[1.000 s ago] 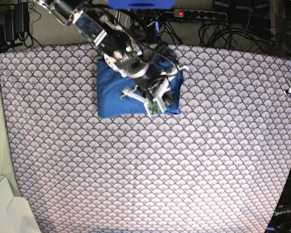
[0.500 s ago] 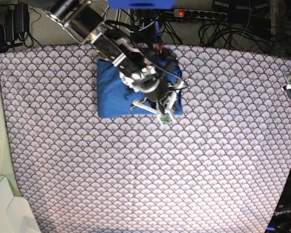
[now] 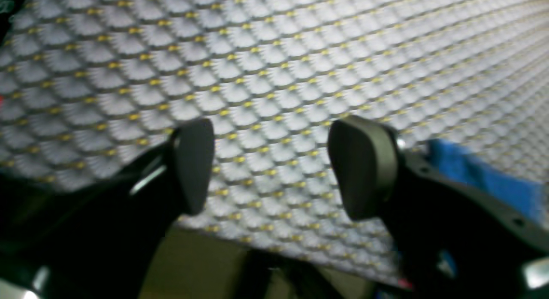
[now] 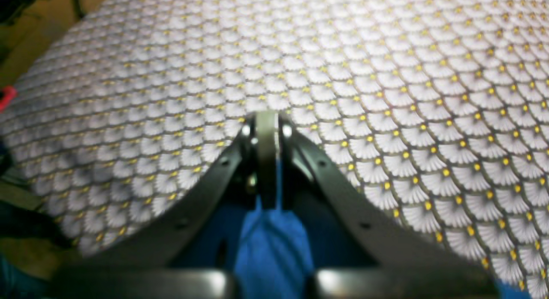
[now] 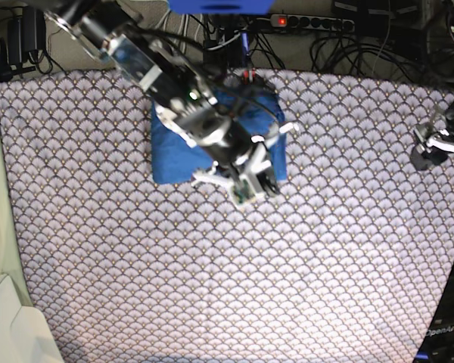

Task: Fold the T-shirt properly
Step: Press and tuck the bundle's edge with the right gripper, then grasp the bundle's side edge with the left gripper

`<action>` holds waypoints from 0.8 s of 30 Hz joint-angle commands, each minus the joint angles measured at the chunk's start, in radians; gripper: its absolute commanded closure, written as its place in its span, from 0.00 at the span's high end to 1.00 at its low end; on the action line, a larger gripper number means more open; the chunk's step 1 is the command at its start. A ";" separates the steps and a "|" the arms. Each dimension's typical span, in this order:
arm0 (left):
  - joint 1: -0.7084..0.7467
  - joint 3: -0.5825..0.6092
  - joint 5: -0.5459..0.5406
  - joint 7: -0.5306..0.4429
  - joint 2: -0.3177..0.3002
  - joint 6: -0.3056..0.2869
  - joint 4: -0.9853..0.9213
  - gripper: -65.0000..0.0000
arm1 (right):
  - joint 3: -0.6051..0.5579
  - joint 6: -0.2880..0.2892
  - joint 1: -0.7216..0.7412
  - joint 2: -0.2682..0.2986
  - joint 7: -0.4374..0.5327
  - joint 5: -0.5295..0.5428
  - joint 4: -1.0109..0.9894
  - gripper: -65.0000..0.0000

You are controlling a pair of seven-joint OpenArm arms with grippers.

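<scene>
Jaws: left gripper (image 3: 270, 166) apart, empty, at table's 3 o'clock edge; right gripper (image 4: 266, 131) pressed together, over folded medium-blue knit T-shirt (image 5: 174, 144) at 12 o'clock on scallop-patterned grey-white cloth (image 5: 234, 272). "OpenArm" lettering at 5 o'clock.

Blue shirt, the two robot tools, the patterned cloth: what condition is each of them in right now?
T-shirt: folded into a compact rectangle, lying on the cloth.
Right tool: shut, holding nothing, over the shirt's edge.
Left tool: open, empty, over bare cloth at the table's side, away from the shirt.
Table cloth: spread flat.
</scene>
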 commanded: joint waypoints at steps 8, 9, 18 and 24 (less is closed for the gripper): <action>-0.127 0.294 -0.113 -0.003 0.110 0.000 -0.021 0.68 | 0.182 -0.060 -0.111 0.132 0.026 -0.001 0.111 0.08; -0.148 0.350 -0.113 -0.003 0.121 0.000 -0.047 0.68 | 0.213 -0.060 -0.125 0.145 0.026 -0.001 0.115 0.11; -0.331 0.650 0.004 -0.019 0.222 0.002 -0.289 0.73 | 0.457 -0.007 -0.229 0.191 0.028 -0.001 0.149 0.26; -0.360 0.659 0.100 -0.006 0.285 0.002 -0.314 0.75 | 0.583 0.040 -0.280 0.187 0.028 -0.001 0.154 0.25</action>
